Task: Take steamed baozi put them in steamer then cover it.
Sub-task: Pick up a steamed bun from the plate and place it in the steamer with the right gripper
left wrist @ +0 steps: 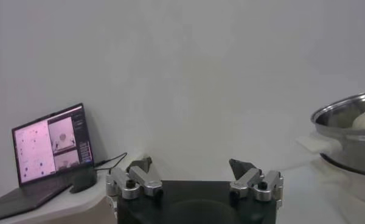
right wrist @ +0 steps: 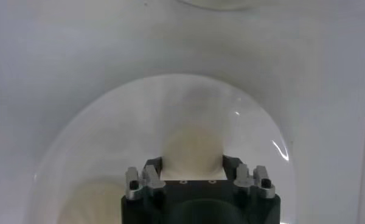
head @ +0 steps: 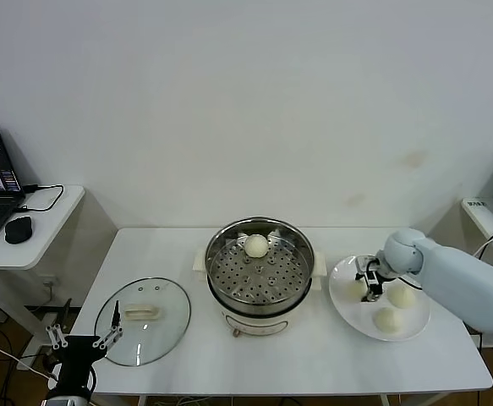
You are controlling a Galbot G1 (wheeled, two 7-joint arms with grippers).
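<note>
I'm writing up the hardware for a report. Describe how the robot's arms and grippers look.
The right arm has a smooth, rounded, pale blue-white shell ending in a ball-like wrist joint. The right gripper has a black body with silver metal finger links and dark screw heads. The left gripper matches: black block, silver hinged links, dark tips. A black cable shows at the right wrist; no markings show on either.

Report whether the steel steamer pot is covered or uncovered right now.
Uncovered. The round stainless-steel steamer pot stands open, one cream-white bun visible on its perforated tray, while the clear glass lid lies flat on the white table to its left.
</note>
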